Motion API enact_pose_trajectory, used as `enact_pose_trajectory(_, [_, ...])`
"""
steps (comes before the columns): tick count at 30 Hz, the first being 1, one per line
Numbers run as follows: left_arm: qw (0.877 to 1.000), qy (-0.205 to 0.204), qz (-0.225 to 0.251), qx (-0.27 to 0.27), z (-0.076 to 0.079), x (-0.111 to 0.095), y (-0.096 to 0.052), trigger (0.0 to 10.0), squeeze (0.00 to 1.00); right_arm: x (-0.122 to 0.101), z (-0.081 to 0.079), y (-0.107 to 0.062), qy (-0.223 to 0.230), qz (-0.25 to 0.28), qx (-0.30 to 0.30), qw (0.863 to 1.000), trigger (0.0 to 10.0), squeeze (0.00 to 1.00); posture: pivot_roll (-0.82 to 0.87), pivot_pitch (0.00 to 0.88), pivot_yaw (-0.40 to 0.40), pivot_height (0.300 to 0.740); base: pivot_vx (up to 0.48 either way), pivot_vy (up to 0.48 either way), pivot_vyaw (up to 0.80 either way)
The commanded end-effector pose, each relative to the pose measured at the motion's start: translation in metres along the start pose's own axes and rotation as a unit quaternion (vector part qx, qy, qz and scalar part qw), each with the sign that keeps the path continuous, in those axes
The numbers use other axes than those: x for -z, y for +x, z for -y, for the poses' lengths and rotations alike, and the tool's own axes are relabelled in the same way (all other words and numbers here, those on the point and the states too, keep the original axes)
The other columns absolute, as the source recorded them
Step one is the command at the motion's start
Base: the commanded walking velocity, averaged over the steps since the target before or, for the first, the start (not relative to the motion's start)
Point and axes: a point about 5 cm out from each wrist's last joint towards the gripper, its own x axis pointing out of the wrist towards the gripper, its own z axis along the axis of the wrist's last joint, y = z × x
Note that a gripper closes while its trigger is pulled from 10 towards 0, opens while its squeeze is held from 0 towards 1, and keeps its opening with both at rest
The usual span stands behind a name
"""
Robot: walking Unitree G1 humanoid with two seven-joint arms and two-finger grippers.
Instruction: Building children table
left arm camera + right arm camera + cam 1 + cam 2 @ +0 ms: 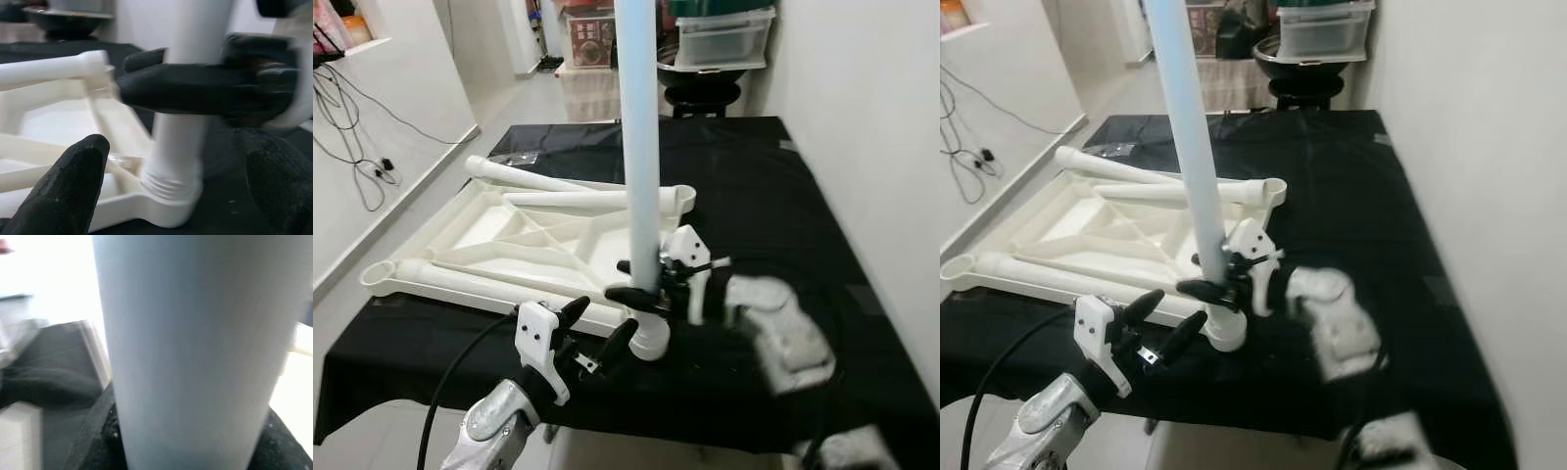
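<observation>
right end effector point(641, 281) clamped on upright pale-blue table leg point(638, 147) in near-right corner socket point(649, 343) of upturned white tabletop point(509, 245) | left end effector point(597, 333) open, near socket | black-covered worktop point(773, 196)

The tabletop point(499, 235) lies upside down on the cloth point(773, 196); a leg point(639, 147) stands upright in its near right corner socket point(649, 343); bins point(720, 39) stand behind.

1. A black cloth sheet point(783, 186) covers the work surface.
2. Beyond the sheet's far edge — a round black stool point(702, 95).
3. On the stool, clear plastic storage boxes point(722, 37).
4. Left of the sheet — black cables point(352, 127) against the white wall.
</observation>
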Motion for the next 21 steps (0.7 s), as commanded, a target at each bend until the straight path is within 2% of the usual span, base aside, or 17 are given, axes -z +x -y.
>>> enact_pose_trajectory(1, [1.0, -0.006, -0.01, -0.01, -0.004, 0.002, -0.006, 10.0, 0.0, 0.044, 0.015, -0.024, 0.038, -0.115, 0.157, 0.98, 0.0, 0.0, -0.01, 0.155, 0.063, 0.74, 0.0, 0.0, 0.0])
enact_pose_trajectory(3, [1.0, -0.006, -0.011, -0.011, -0.006, 0.002, -0.006, 10.0, 0.0, 0.043, 0.013, -0.033, 0.037, -0.105, 0.202, 0.973, 0.0, 0.0, -0.03, 0.148, 0.08, 0.74, 0.0, 0.0, 0.0])
enact_pose_trajectory(10, [1.0, -0.007, -0.014, -0.004, -0.007, 0.003, -0.004, 10.0, 0.0, 0.035, 0.026, -0.023, 0.04, -0.091, 0.213, 0.972, 0.0, 0.0, -0.02, 0.14, 0.073, 0.74, 0.0, 0.0, 0.0])
enact_pose_trajectory(11, [1.0, -0.007, -0.013, -0.006, -0.007, 0.002, -0.004, 10.0, 0.0, 0.031, 0.025, -0.017, 0.045, -0.084, 0.193, 0.977, 10.0, 0.0, -0.02, 0.14, 0.075, 0.74, 0.0, 0.0, 0.0])
enact_pose_trajectory(13, [1.0, -0.007, -0.012, -0.007, -0.007, 0.002, -0.004, 10.0, 0.0, 0.027, 0.023, -0.014, 0.049, -0.081, 0.187, 0.978, 10.0, 0.0, -0.02, 0.14, 0.075, 0.74, 0.0, 0.0, 0.0])
enact_pose_trajectory(14, [1.0, -0.007, -0.011, -0.01, -0.006, 0.001, -0.003, 10.0, 0.0, 0.019, 0.021, -0.01, 0.049, -0.071, 0.167, 0.982, 10.0, 1.0, -0.01, 0.143, 0.072, 0.74, 0.0, 0.0, 0.0])
enact_pose_trajectory(15, [1.0, -0.007, -0.011, -0.01, -0.006, 0.001, -0.003, 10.0, 0.0, 0.019, 0.021, -0.01, 0.049, -0.071, 0.167, 0.982, 10.0, 1.0, -0.01, 0.143, 0.072, 0.74, 0.0, 0.0, 0.0])
enact_pose_trajectory(16, [1.0, -0.008, -0.009, -0.011, -0.006, 0.001, -0.003, 10.0, 0.0, 0.009, 0.017, -0.004, 0.046, -0.052, 0.112, 0.991, 10.0, 1.0, -0.01, 0.142, 0.072, 0.74, 0.0, 0.0, 0.0])
enact_pose_trajectory(17, [1.0, -0.008, -0.009, -0.011, -0.006, 0.001, -0.003, 10.0, 0.0, 0.009, 0.017, -0.004, 0.046, -0.052, 0.112, 0.991, 10.0, 1.0, -0.01, 0.142, 0.072, 0.74, 0.0, 0.0, 0.0])
enact_pose_trajectory(19, [1.0, -0.009, -0.009, -0.011, -0.006, 0.0, -0.003, 10.0, 0.0, -0.005, 0.015, 0.001, 0.041, -0.018, 0.037, 0.998, 10.0, 1.0, -0.01, 0.142, 0.072, 0.74, 0.0, 0.0, 0.0])
enact_pose_trajectory(20, [1.0, -0.009, -0.01, -0.008, -0.005, 0.0, -0.003, 10.0, 0.0, -0.015, 0.015, 0.002, 0.01, 0.004, -0.042, 0.999, 10.0, 0.51, 0.0, 0.145, 0.076, 0.74, 0.0, 0.0, 0.0])
enact_pose_trajectory(21, [1.0, -0.009, -0.011, -0.006, -0.004, 0.0, -0.003, 10.0, 0.0, -0.02, 0.015, 0.001, -0.014, 0.015, -0.092, 0.996, 10.0, 0.51, 0.0, 0.146, 0.076, 0.74, 0.0, 0.0, 0.0])
